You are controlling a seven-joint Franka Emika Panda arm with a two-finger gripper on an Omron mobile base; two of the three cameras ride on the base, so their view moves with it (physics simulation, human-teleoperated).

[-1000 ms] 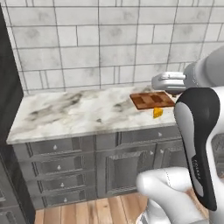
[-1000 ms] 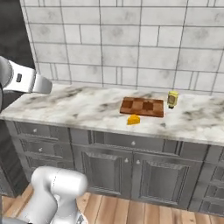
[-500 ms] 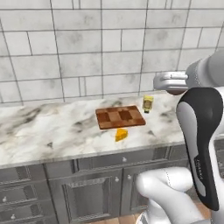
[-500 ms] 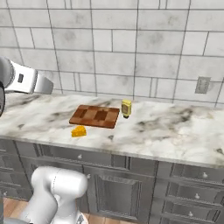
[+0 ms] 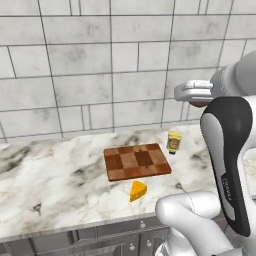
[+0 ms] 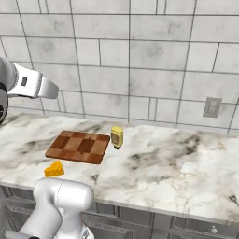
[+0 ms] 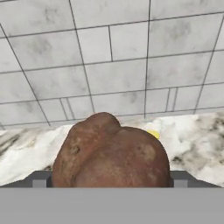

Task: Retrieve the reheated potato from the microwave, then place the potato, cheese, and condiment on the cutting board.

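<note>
A: Gripper (image 7: 109, 183) is clamping the potato (image 7: 111, 153); jaws are standing wide around it, tips barely showing either side. It's hanging above the counter (image 6: 186, 163), facing the tiled wall (image 7: 109, 52).

B: Step?

A: Carrying. Potato looks out of the microwave, heading for the cutting board (image 5: 136, 161). Board is sitting mid-counter, toward the wall edge. Condiment (image 5: 174, 142) is standing just off the board's right end, not on it. Cheese (image 5: 138, 190) is lying off the board's front edge, nearer the counter's front.

B: Next?

A: Probably lowering over the board and releasing. Cheese and condiment aren't placed yet.

B: Blind spots?

A: Potato is blocking the hand view; the board below it is hidden there.
</note>
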